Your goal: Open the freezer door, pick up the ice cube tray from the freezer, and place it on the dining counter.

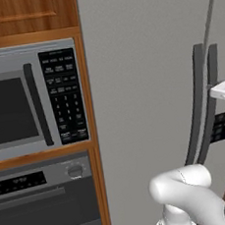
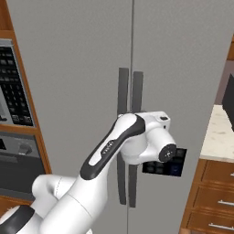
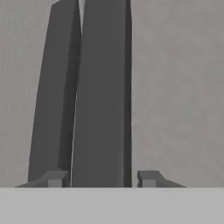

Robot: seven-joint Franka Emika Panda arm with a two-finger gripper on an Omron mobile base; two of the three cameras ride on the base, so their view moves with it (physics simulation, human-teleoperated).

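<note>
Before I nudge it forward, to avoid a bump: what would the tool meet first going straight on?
Probably the door handle, which stands between the tool's half-closed tips; behind it is the grey freezer door. How near is unclear.

Matt grey freezer door (image 2: 68, 68), smooth dark handle (image 3: 103, 96), glossy wood cabinetry (image 1: 24, 15).

Pale stone counter (image 2: 218, 137), dark appliance on top

The freezer (image 2: 137, 55) stands closed, its panelled grey freezer door (image 1: 140, 81) flush right of the plain door, dark curved handle (image 1: 196, 105) upright alongside.
</note>
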